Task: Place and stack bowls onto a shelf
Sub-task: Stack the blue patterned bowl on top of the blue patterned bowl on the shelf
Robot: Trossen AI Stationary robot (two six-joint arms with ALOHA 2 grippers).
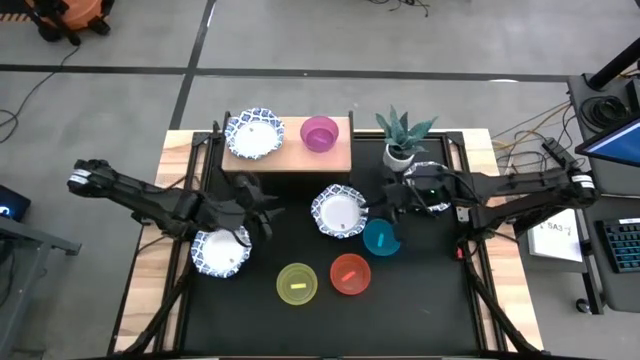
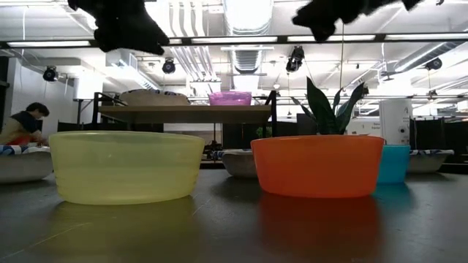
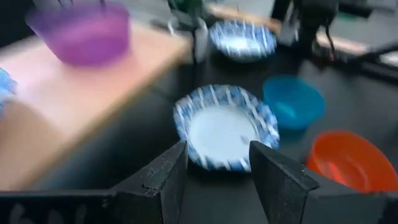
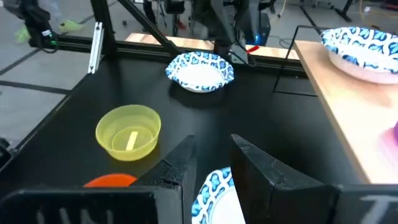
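Observation:
The light-wood shelf (image 1: pixel 290 150) stands at the far middle and bears a blue-rimmed white bowl (image 1: pixel 254 134) and the purple bowl (image 1: pixel 319 133). Three more blue-rimmed bowls rest on the black tabletop: one in the middle (image 1: pixel 339 211), one on the left (image 1: pixel 220 252), one on the right (image 1: pixel 432 187). The teal (image 1: pixel 381 237), red (image 1: pixel 350 273) and yellow (image 1: pixel 297 283) bowls stand near the front. My left gripper (image 1: pixel 262 205) is open and empty, left of the middle bowl (image 3: pixel 225 127). My right gripper (image 1: pixel 385 200) is open and empty above that bowl's right rim (image 4: pixel 214 190).
A white plant pot (image 1: pixel 400 153) with a spiky plant stands right of the shelf, close to my right arm. In the low view both grippers hang well above the bowls. A person (image 2: pixel 22 124) shows in the room beyond the table's left side.

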